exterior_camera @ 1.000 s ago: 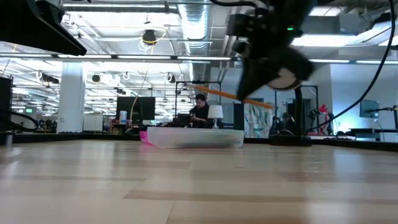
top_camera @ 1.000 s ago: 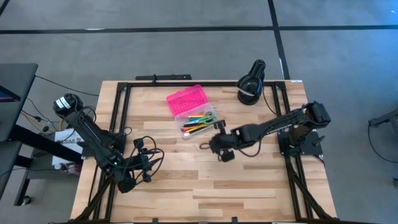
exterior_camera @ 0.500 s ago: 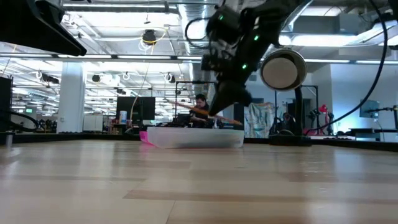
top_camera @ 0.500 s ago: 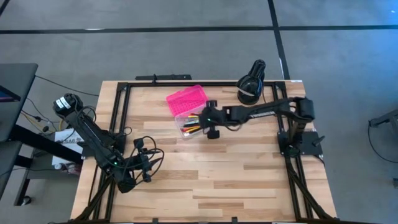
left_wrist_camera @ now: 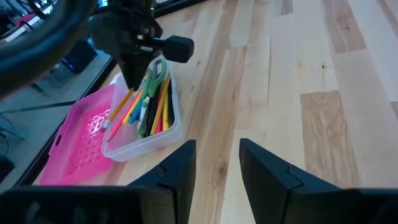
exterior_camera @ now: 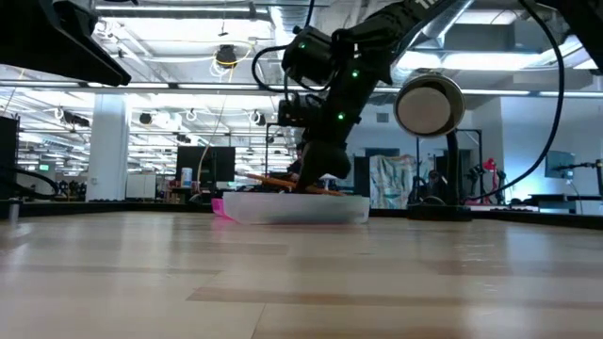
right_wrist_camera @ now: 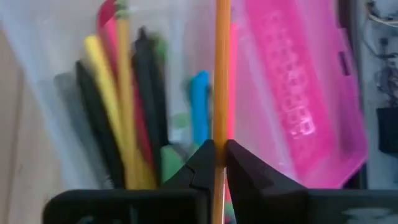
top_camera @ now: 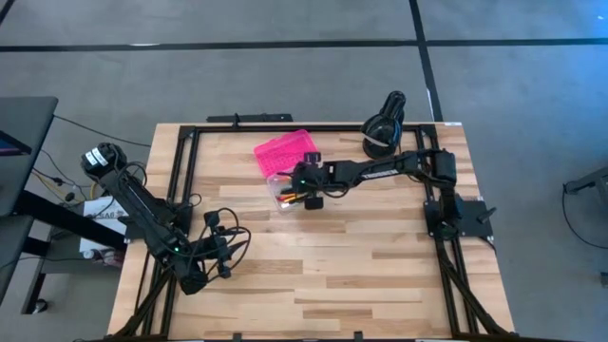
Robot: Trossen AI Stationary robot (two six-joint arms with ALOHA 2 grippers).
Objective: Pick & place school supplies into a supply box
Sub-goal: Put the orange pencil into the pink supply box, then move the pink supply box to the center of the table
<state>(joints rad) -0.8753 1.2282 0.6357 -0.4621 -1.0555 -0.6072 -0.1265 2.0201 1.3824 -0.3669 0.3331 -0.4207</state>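
My right claw (right_wrist_camera: 216, 163) is over the supply box (top_camera: 294, 173) at the far middle of the desk (top_camera: 380, 275), fingers pinched tight on an orange pencil (right_wrist_camera: 222, 68). From my wrist the pencil runs straight out ahead, lying above the clear base, beside the open pink lid (right_wrist_camera: 298, 93). In the base I see a yellow marker (right_wrist_camera: 106, 81), black pens (right_wrist_camera: 146, 93), a blue pen (right_wrist_camera: 199, 99) and something green (right_wrist_camera: 171, 158), all lying lengthwise, side by side. Level with the desk, the pencil sits just above the box rim, tilted slightly. My left claw (left_wrist_camera: 217, 165) hovers over the near left of the desk, fingers parted, nothing between them, well apart from the box. A black rounded object (top_camera: 385, 128) with a white band stands at the far right corner.
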